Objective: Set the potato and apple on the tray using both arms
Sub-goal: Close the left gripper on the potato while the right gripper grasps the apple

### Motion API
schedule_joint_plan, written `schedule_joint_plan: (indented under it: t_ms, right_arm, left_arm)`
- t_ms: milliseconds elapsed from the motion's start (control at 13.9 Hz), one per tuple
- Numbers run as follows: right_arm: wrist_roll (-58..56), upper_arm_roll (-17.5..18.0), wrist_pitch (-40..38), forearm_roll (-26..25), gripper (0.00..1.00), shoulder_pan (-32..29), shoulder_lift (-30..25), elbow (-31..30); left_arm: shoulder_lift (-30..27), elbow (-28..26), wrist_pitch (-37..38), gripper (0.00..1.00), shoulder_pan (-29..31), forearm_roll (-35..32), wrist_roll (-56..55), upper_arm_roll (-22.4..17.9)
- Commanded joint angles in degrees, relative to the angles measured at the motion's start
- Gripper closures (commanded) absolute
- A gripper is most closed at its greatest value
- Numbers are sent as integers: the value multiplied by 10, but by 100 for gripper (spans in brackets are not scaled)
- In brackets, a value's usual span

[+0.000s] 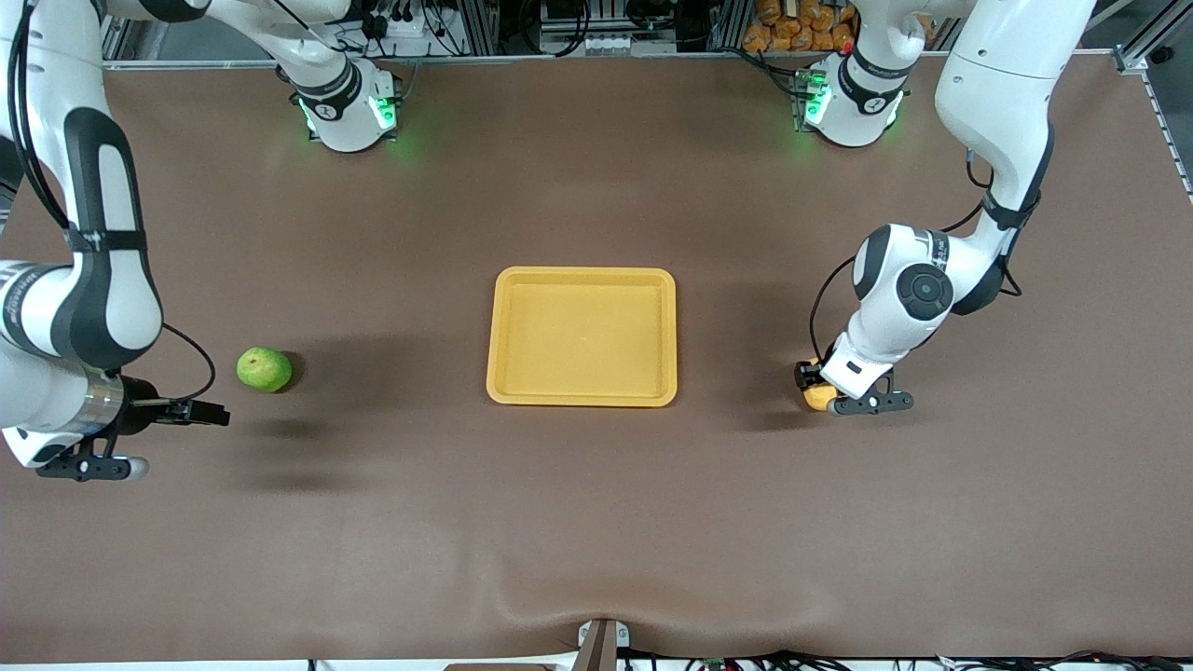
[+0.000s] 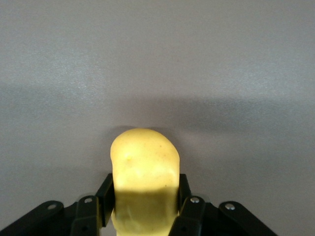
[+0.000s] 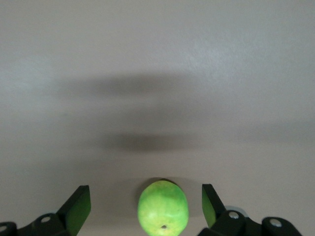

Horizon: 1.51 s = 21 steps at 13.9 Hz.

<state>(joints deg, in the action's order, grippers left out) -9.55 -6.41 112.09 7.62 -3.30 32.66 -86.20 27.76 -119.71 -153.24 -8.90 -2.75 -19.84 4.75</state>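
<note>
The yellow-orange potato (image 1: 820,398) is at the left arm's end of the table, level with the tray's near edge. My left gripper (image 1: 813,382) is shut on it; in the left wrist view the potato (image 2: 144,164) is pinched between both fingers (image 2: 105,196). The green apple (image 1: 264,369) lies on the table toward the right arm's end. My right gripper (image 1: 200,411) is open and empty high above the table. In the right wrist view the apple (image 3: 163,209) shows between the spread fingers (image 3: 78,209), untouched. The yellow tray (image 1: 582,280) lies empty at mid-table.
Brown cloth covers the table, with a ripple (image 1: 596,606) at its near edge. Both arm bases (image 1: 349,107) stand along the edge farthest from the front camera. A bin of orange items (image 1: 802,23) stands off the table by the left arm's base.
</note>
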Motion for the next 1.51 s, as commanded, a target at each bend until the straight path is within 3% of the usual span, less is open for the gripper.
schedule_joint_plan:
  t_ms: [0,359,646,789,1005,1435]
  right_arm:
    - [-11,5,-6,-2,0,-5,-4,-17]
    - [-11,5,7,-4,0,-11,-27,-90]
    - [-10,7,185,-2,0,-5,-107,-282]
    - [-10,8,243,-1,0,-5,-120,-335]
    - [-10,8,281,2,0,2,-121,-362]
    - [-10,9,345,4,0,10,-112,-404]
  left_arm:
    - [-6,4,-5,84,-14,2,-3,-3]
    - [-20,17,0,92,-55,2,0,-3]
    - [-25,58,54,94,-111,2,-4,-3]
    - [-24,92,100,94,-137,2,-14,-4]
    - [-23,116,139,95,-177,2,-49,-4]
    - [-2,137,141,96,-241,-7,-109,-6]
